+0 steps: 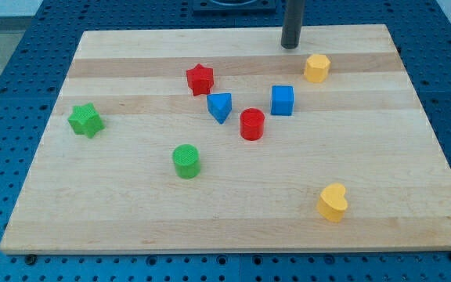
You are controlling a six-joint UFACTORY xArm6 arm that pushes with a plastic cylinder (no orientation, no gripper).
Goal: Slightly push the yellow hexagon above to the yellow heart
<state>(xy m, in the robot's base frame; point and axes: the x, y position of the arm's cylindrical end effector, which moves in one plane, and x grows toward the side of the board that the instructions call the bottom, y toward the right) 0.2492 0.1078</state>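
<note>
The rod is seen descending from the view's top, and my tip (290, 45) is set on the counter (131, 211) near its far edge. No hand is fitted to the arm, so nothing is clenched, released or grasped; only the bare rod end is presented to the blocks.

The yellow hexagon (316, 68) is found just beside my tip, toward the view's right and slightly toward the view's bottom, with a narrow strip of wood visible between them; no contact is seen. The yellow heart (333, 202) is placed well apart from my tip, far toward the view's bottom and a little to the right, almost directly below the hexagon in the view.

Below my tip, a blue cube (282, 100) is seen, with a red cylinder (251, 124) below and to the left of it and a blue triangular block (219, 106) further left. A red star (200, 79) is located to the left of my tip and lower. A green cylinder (185, 160) and a green star (85, 120) are placed well apart from my tip, toward the view's left.
</note>
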